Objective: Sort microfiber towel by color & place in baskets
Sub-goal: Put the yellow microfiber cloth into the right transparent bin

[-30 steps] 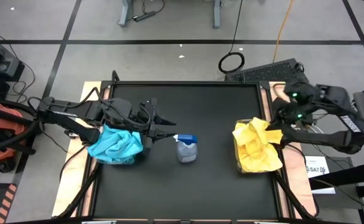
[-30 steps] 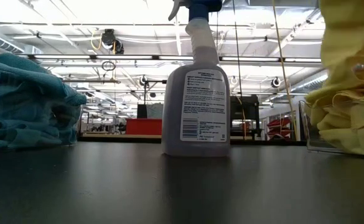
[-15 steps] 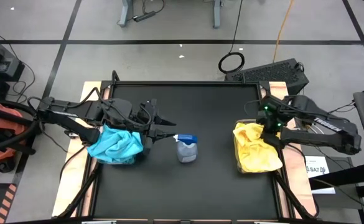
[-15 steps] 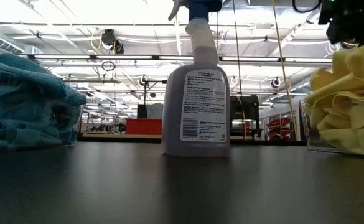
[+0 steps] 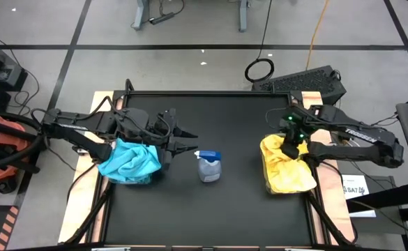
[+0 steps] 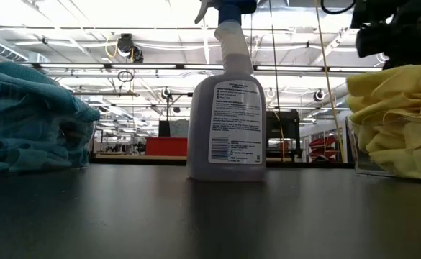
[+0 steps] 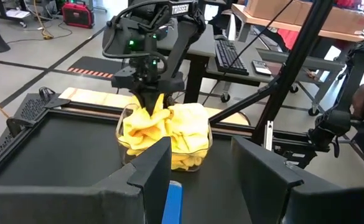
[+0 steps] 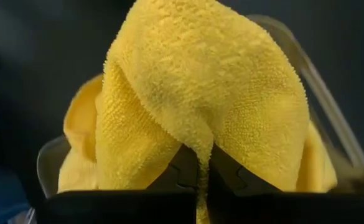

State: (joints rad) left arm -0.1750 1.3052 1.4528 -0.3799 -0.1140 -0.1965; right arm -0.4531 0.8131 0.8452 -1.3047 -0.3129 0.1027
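The spray bottle (image 6: 227, 93) stands near the table's (image 5: 210, 209) middle, its white back label (print too small to read) facing the low camera. To its left, teal towels (image 5: 128, 162) fill the left basket (image 6: 73, 147); the left gripper (image 5: 179, 141) hangs level just beyond them, fingers apart and empty, pointing right. On the right, yellow towels (image 5: 284, 167) heap above the right basket (image 7: 203, 148), where the right gripper (image 5: 292, 143) points down from a bent arm, fingers pinched together on a fold of yellow towel (image 8: 200, 93).
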